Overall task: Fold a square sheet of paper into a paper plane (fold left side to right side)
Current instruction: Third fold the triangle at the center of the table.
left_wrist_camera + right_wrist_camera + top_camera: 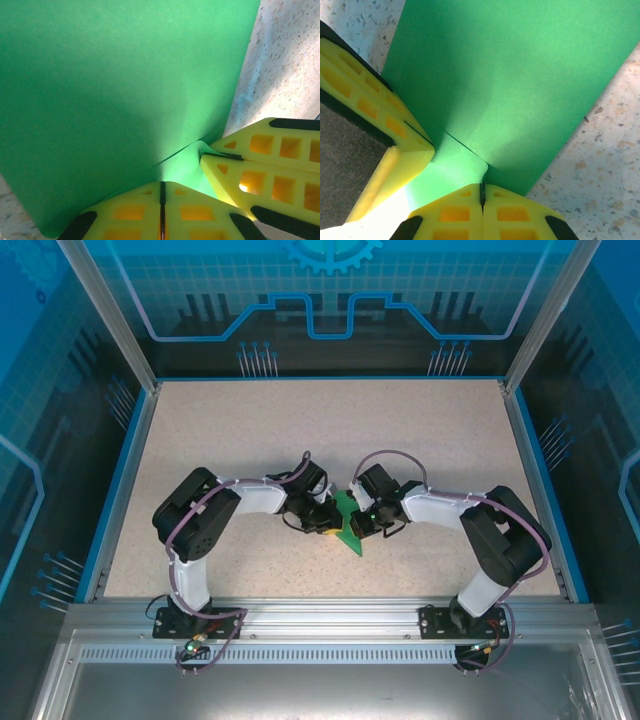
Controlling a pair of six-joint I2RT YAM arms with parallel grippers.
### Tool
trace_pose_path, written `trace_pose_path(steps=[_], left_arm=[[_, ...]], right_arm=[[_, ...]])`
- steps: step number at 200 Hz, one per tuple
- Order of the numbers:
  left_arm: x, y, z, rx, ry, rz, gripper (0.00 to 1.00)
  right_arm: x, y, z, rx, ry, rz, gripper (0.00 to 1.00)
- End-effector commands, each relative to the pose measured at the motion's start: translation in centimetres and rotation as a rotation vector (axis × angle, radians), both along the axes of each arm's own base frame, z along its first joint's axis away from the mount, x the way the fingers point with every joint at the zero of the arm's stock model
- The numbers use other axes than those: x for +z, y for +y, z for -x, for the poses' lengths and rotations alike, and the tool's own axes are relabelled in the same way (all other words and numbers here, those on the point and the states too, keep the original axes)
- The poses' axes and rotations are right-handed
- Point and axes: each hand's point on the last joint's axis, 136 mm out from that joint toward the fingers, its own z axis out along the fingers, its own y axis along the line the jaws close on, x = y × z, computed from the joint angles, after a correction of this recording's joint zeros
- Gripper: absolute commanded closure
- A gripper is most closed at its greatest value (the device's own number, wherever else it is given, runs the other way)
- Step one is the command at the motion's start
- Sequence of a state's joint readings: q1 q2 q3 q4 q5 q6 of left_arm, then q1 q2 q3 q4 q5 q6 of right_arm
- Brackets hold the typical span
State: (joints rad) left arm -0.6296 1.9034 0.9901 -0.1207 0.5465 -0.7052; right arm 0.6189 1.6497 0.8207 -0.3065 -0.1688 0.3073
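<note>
Near the table's point(250, 440) middle, a little toward its near edge, the green paper point(348, 525) sits between both grippers in the top view. The left gripper point(322, 518) comes from the table's left side and the right gripper point(366, 523) from its right; their jaws are too small to judge here.

Left wrist: the left gripper point(161, 210) is pressed together on a curled edge of the paper point(115, 90). The right gripper point(212, 154) is just beside it, on the same edge.

Right wrist: the right gripper point(481, 200) is clamped on the paper point(520, 75), with a left finger point(380, 110) touching the sheet alongside.
</note>
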Motion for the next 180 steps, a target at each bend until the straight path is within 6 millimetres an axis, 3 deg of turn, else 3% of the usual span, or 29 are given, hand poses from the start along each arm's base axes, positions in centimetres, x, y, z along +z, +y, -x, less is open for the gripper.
trace_pose_path(steps=[1, 27, 64, 76, 81, 103, 116, 151, 180], left_arm=[[-3.1, 1.8, 1.5, 0.002, 0.046, -0.101, 0.91], [-3.9, 2.4, 1.7, 0.002, 0.054, -0.138, 0.91], [-4.6, 2.7, 1.9, 0.002, 0.066, -0.156, 0.92], [-4.6, 2.7, 1.9, 0.002, 0.066, -0.155, 0.93], [-4.6, 2.7, 2.0, 0.001, 0.067, -0.155, 0.93], [-4.5, 2.6, 1.9, 0.001, 0.064, -0.153, 0.93], [-4.4, 2.6, 1.9, 0.000, 0.062, -0.152, 0.93], [-4.2, 2.6, 1.8, 0.000, 0.058, -0.149, 0.93], [-4.2, 2.6, 1.8, 0.001, 0.058, -0.147, 0.93]], right_arm=[[-2.2, -1.8, 1.8, -0.004, 0.081, 0.097, 1.00], [-0.5, -1.3, 0.6, -0.012, 0.043, 0.061, 1.00], [2.7, -1.1, -0.9, -0.042, -0.006, -0.001, 0.73], [3.2, -1.4, -0.7, -0.048, -0.004, -0.002, 0.68], [4.2, -1.0, -1.4, -0.050, -0.026, -0.019, 0.67], [5.3, -0.9, -0.1, -0.038, 0.003, -0.056, 0.65], [6.3, 0.1, 0.9, -0.017, 0.037, -0.133, 0.67], [5.8, 2.2, 4.7, 0.011, 0.239, -0.292, 0.74], [4.2, 2.8, 5.4, 0.013, 0.290, -0.274, 0.76]])
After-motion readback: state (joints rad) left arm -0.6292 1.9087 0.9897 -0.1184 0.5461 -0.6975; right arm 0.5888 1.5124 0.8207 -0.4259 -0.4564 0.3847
